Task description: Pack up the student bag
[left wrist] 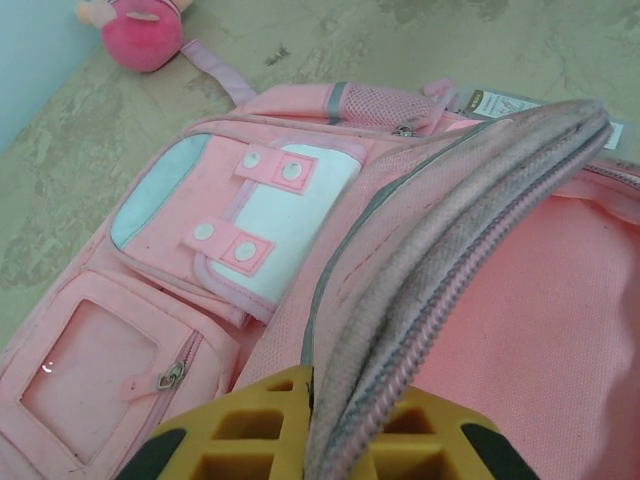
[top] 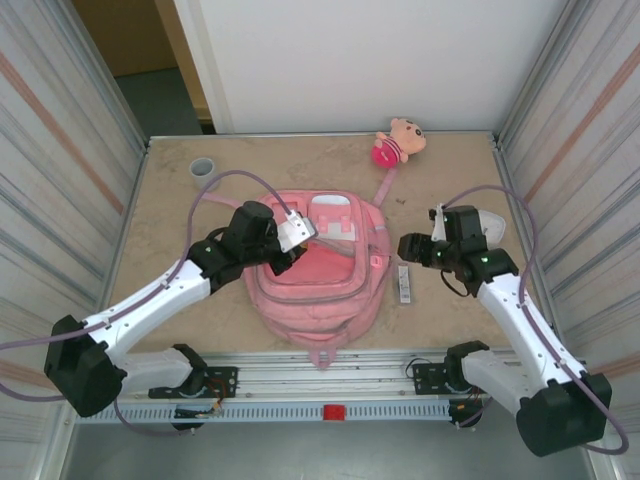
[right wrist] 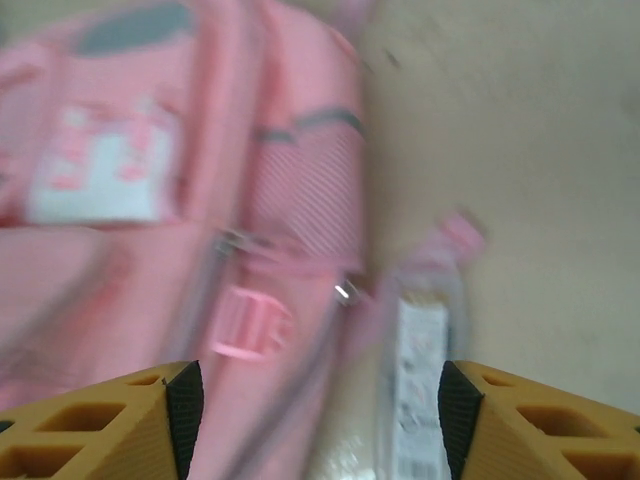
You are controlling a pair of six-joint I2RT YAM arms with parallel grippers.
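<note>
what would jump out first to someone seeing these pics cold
The big pink student bag lies mid-table, its opening's zipper edge pinched by the left gripper. The right gripper hangs open by the bag's right side, over a small packet; a pink plush doll sits at the far edge.

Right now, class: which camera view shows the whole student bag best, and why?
The top external view: nearly the whole student bag shows. The left wrist view is a close-up of its front pockets and the zip edge pinched by the left gripper; the right wrist view shows its side, blurred.
</note>
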